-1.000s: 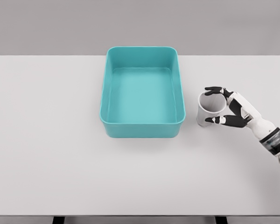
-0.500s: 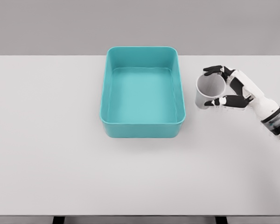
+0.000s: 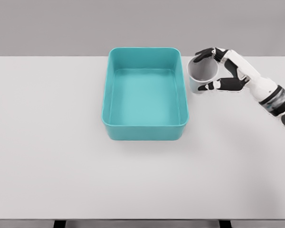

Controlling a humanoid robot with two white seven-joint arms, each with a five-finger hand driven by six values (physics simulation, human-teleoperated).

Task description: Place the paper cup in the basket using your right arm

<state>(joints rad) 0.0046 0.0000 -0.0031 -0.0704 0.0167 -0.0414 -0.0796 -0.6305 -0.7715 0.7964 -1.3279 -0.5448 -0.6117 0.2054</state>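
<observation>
Right hand (image 3: 222,71) is gripping the cup (image 3: 202,75), fingers wrapped round its wall, just right of the basket (image 3: 145,129) near its far corner. Cup is tipping, mouth toward the camera, long axis tilted. Clearing the right rim before letting go looks the wise course.

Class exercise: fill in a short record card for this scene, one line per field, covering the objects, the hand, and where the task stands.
surface: white table
container: teal basket, rectangular, open top, nothing inside
object: paper cup, white, mouth tilted toward the camera
cup position: just right of the basket's far right corner, not inside it
working hand: right hand, fingers wrapped around the cup
left arm: not in view
task status: cup grasped, not yet in the basket
</observation>
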